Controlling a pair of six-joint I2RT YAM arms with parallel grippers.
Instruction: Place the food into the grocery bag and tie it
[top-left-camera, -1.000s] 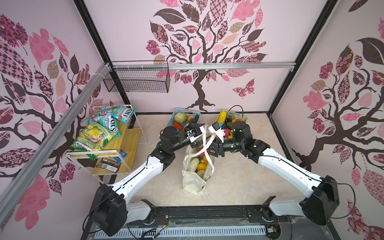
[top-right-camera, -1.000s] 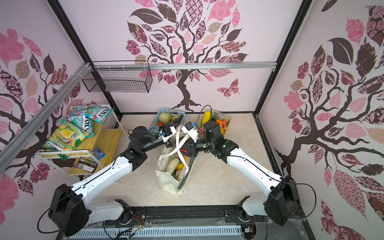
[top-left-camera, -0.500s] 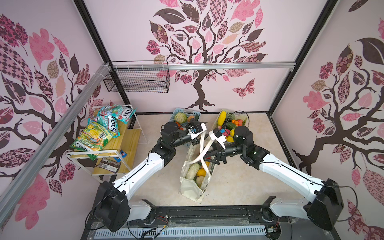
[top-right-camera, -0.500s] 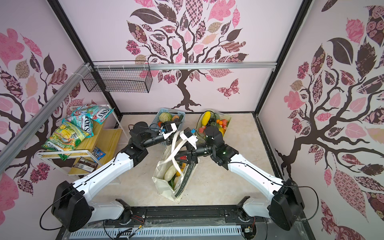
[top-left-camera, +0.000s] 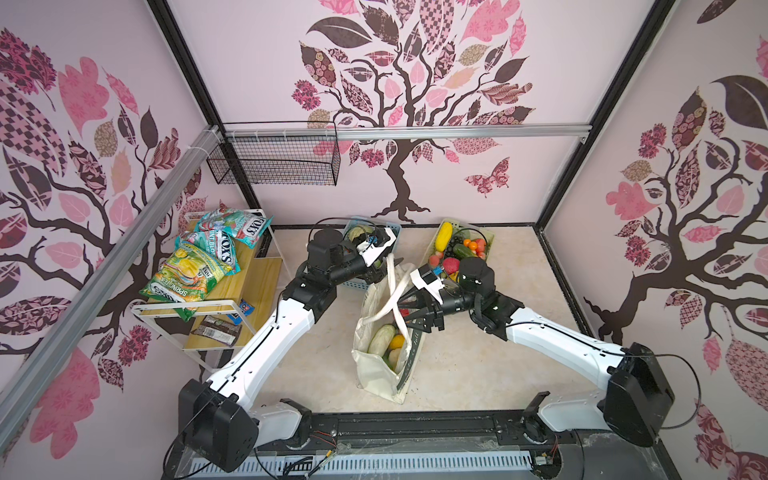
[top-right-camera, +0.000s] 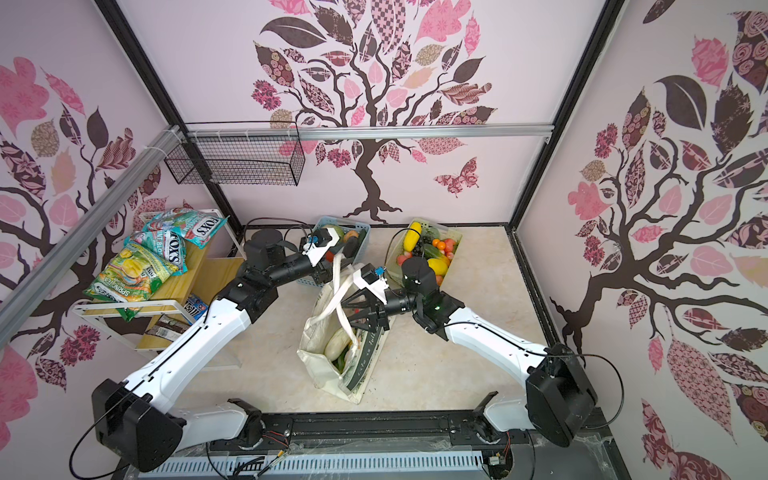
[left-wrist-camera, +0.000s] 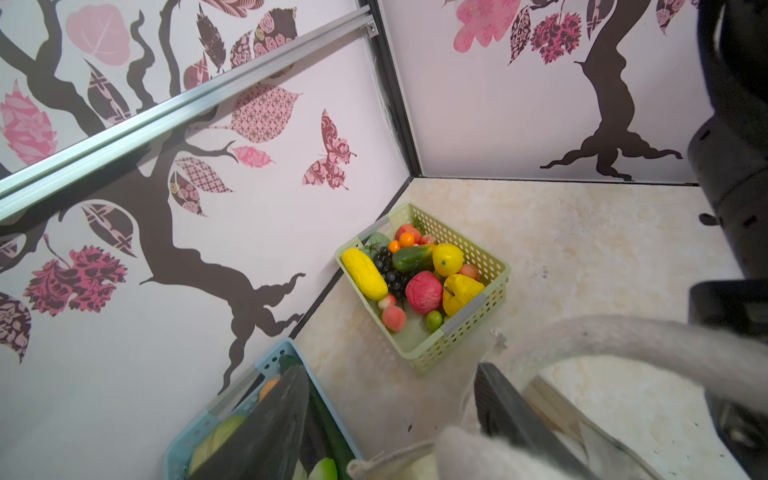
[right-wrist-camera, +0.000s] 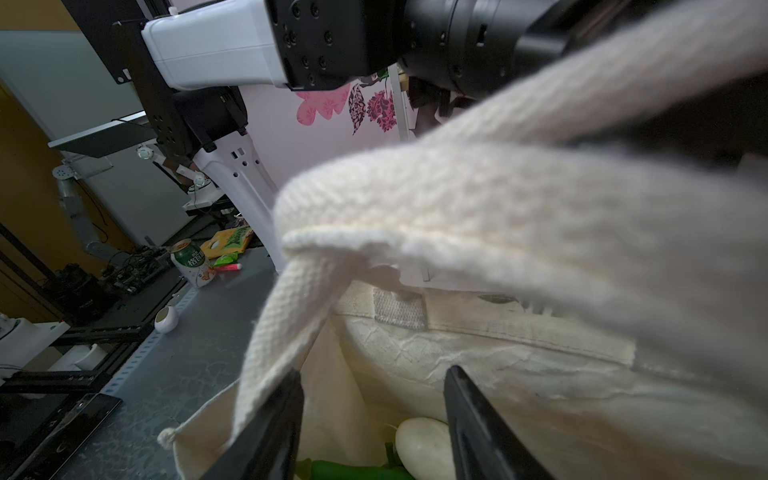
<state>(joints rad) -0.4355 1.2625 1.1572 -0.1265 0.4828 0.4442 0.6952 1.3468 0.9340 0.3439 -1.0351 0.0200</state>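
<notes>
The cream grocery bag stands open mid-floor, and both straps rise from it. Inside lie food pieces, a white one and a green one. My left gripper is open beside the blue basket, with a strap looped over one finger. My right gripper hangs open over the bag's mouth. A strap drapes past one of its fingers, and nothing is pinched between the jaws.
A pale green basket of mixed fruit stands at the back right. Under my left arm sits a blue basket of vegetables. A wooden shelf with snack packets stands at the left, below a wire basket on the wall.
The bag has sunk lower and toward the front. My right gripper shifted level over its mouth with the jaws wider. My left gripper drew back toward the blue basket.
</notes>
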